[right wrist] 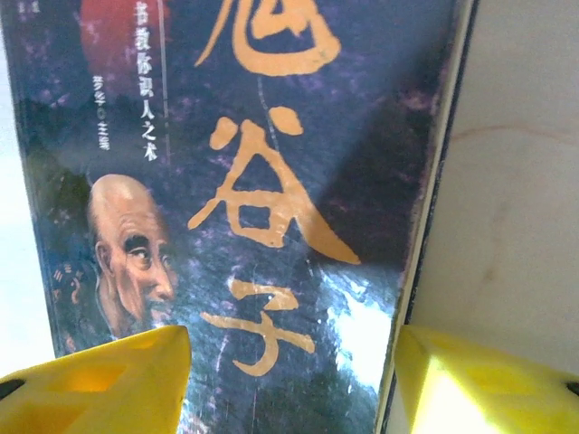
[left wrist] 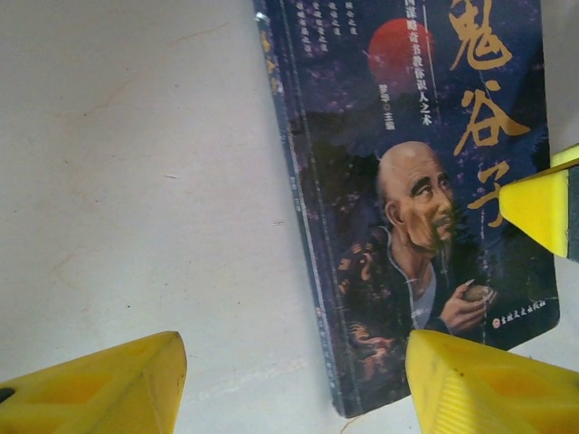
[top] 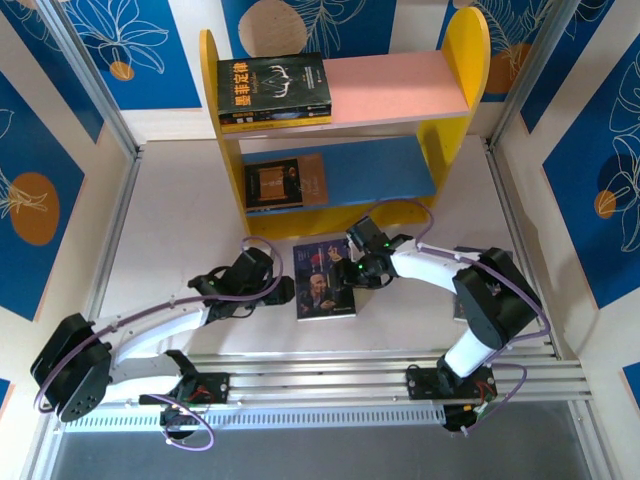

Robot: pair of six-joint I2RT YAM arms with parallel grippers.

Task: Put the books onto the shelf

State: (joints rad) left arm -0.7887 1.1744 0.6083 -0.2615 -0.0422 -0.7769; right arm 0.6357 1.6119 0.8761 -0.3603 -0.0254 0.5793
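So both arms are down at the dark blue book point(top: 328, 282), the one with the bald old man and the orange title, lying flat on the table point(top: 170, 220).

The left tool point(left wrist: 294, 389) is open with its jaws well apart and nothing pinched between them. Seen from its wrist, the book sits just ahead of it and off to its right. The book's long side edge runs up between the two fingers, so the right-hand finger point(left wrist: 488, 384) is over the book's near corner and the left-hand one point(left wrist: 99, 389) is over bare table. One yellow finger of the other arm point(left wrist: 538, 210) pokes in from the right, over the cover.

The right tool point(right wrist: 294, 389) is much the same: spread open, clamping nothing, with the book directly ahead of it. Its left-hand finger point(right wrist: 99, 380) is over the cover and its right-hand one point(right wrist: 488, 389) is past the book's edge, over the table. I can't tell whether the fingers actually touch the cover.

The shelf point(top: 465, 60) stands beyond both tools, further out past the book. A black book point(top: 275, 92) lies at the left end of the pink board point(top: 400, 85), and a brownish book point(top: 275, 185) lies at the left end of the blue board point(top: 380, 170) below it.
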